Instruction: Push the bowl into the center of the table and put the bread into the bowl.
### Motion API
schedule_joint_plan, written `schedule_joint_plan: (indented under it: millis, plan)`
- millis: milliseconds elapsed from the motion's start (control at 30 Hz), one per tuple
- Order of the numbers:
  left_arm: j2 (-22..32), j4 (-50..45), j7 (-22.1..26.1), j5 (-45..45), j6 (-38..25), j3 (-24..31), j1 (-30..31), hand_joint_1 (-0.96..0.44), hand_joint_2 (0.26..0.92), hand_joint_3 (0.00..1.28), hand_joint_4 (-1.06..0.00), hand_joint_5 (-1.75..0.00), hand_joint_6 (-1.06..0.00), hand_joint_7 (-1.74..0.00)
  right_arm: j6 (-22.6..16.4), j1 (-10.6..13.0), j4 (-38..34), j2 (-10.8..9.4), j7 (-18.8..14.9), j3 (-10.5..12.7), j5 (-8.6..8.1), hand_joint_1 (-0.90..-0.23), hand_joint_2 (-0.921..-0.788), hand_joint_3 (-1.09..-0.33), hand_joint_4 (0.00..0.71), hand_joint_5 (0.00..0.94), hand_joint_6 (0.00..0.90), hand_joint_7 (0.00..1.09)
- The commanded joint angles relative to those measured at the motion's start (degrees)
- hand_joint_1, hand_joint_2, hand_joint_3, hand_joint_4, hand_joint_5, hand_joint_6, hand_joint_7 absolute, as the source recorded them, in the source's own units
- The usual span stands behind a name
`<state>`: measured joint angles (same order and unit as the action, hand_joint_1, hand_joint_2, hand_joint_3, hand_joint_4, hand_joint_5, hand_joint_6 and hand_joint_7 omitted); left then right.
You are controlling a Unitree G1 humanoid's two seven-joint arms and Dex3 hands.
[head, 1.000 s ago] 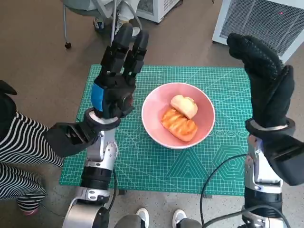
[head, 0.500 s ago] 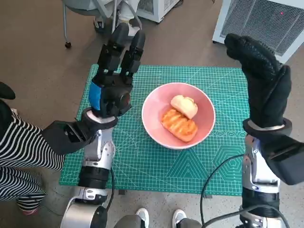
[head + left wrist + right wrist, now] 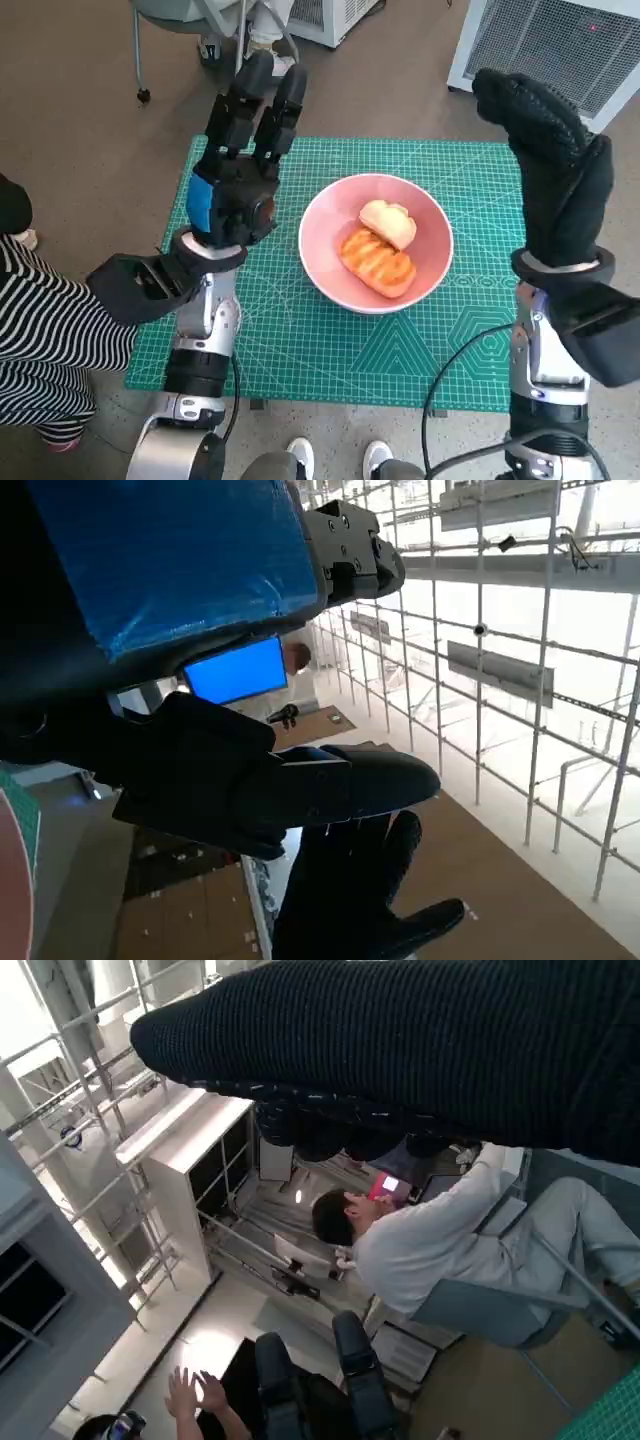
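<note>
Our left hand [image 3: 238,170] is raised above the left part of the mat, fingers stretched up and apart, holding nothing. Our right hand [image 3: 553,165] is up too, over the mat's right edge, glove fingers together and curled, nothing in it. Both are well clear of the bowl, w/ neither touching it.

Between them sits the pink bowl [image 3: 330,215], about mid-table on the green cutting mat [image 3: 330,340]. In it we see the bread [image 3: 378,262], a golden grilled piece, and beside it, touching, a paler bun [image 3: 388,222]. So by our read the job looks done, or v. nearly.

Risks from here, as we judge them: either arm dropping or swinging inward could clip the bowl's rim and shove it off-centre, or tip it and spill the bread. The cable [image 3: 450,380] near our right forearm could snag as that arm lowers. A person in a striped sleeve [image 3: 45,330] is close by our left elbow, so a wide retreat on that side may bump them.
</note>
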<state>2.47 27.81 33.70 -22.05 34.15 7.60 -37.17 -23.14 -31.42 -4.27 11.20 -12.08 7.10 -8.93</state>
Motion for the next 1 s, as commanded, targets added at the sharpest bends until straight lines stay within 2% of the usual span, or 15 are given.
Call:
schedule_joint_plan:
  millis: [33,267,633,1000]
  plan:
    - [0.4,0.2,0.0,0.7,0.5,0.0,-1.1,-0.72,0.921,0.39,-0.06,-0.01,0.00,-0.36,0.3,0.6,-0.6,-0.1,-0.1,0.1,-0.36,-0.684,-0.921,-0.736,0.149,0.002,0.060,0.41]
    - [0.4,0.1,0.0,0.0,-0.4,0.2,-1.5,-0.70,0.921,0.38,-0.06,-0.01,0.00,-0.36,0.4,0.8,0.1,-0.1,0.1,0.1,-0.04,-0.684,-0.921,-0.735,0.150,0.002,0.062,0.41]
    - [0.4,-0.7,-2.2,1.1,-0.8,0.2,-1.3,-0.60,0.921,0.16,-0.13,-0.03,0.00,-0.43,0.5,1.2,1.0,0.0,0.0,-0.1,0.33,-0.685,-0.921,-0.735,0.150,0.002,0.065,0.41]
    - [0.8,-1.4,-3.0,1.7,-1.2,0.1,-1.4,-0.50,0.918,0.11,-0.16,-0.03,0.00,-0.47,0.5,1.4,1.1,0.1,0.0,-0.1,0.38,-0.690,-0.921,-0.733,0.151,0.002,0.069,0.41]
